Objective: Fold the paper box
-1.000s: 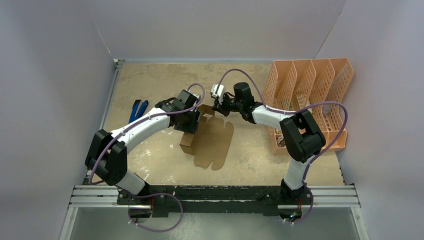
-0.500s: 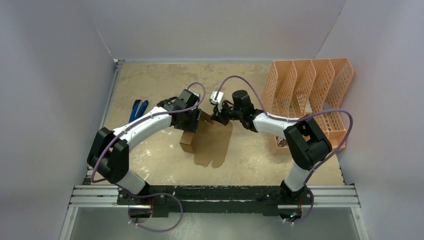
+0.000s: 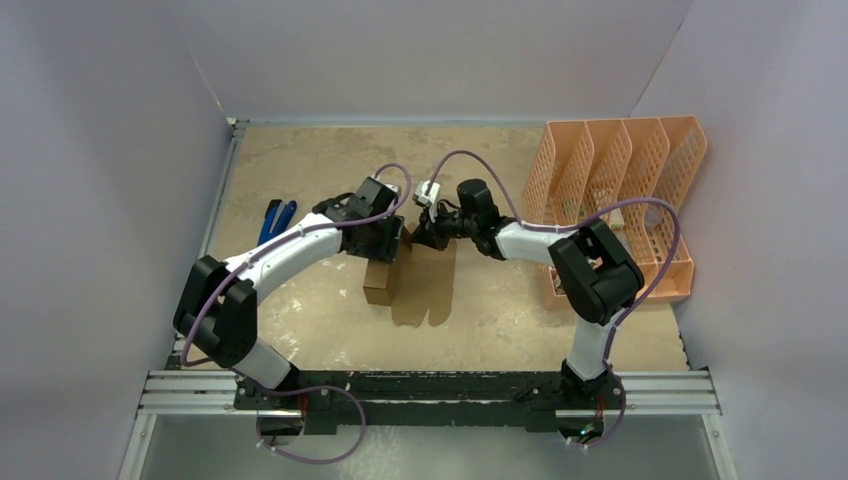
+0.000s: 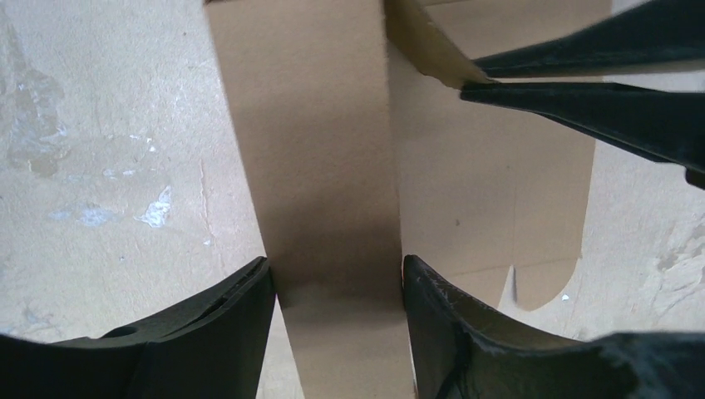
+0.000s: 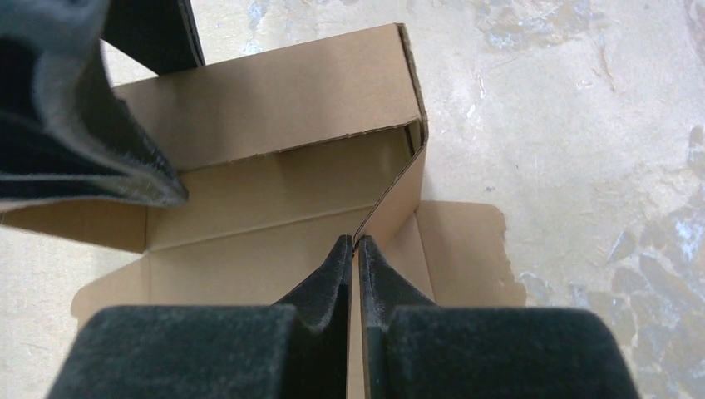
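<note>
Right jaws pinching a flap [image 5: 399,195], left jaws clasping the raised wall [image 4: 324,166], I am folding the paper box [image 3: 425,290] further upright.

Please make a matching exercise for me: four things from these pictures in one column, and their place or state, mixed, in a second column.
1 box
2 organizer
3 left tool
4 right tool

A peach, far right
B pinches a thin cardboard edge
C brown, partly folded, in the middle
D jaws on either side of a raised cardboard wall

Pairs: 1-C, 2-A, 3-D, 4-B
</note>
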